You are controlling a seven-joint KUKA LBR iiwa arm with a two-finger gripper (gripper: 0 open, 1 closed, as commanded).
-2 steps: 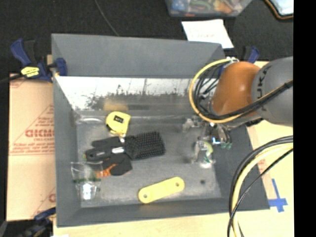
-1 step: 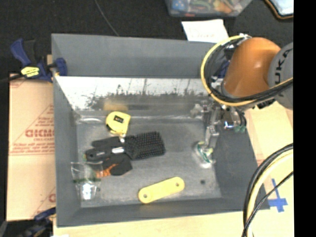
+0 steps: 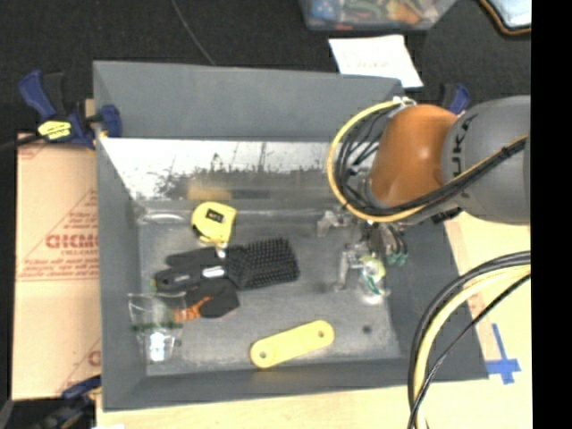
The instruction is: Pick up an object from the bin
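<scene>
Camera view, near to far.

1. Bin: grey metal, floor mostly bare on the right.
2. Yellow bar: flat, rounded ends, lying at a slant near the front wall, apart from everything else.
3. Clear piece: see-through plastic or glass in the front left corner; kind not clear.
4. Orange bit: small, just beside the clear piece, touching the black thing above it.
5. Black thing: soft, glove-like, left of centre, with a white patch on it.
6. Brush: black and bristled, touching the black thing's right end.
7. Gripper: low over the right part of the floor, well apart from the brush. A small white-green piece sits at its tip. Whether the gripper is released or grasping that piece cannot be told.
8. Tape measure: yellow with a black label, behind the black thing, near the back wall.
9. Orange cover: on the wrist above the gripper, ringed by cables.
</scene>
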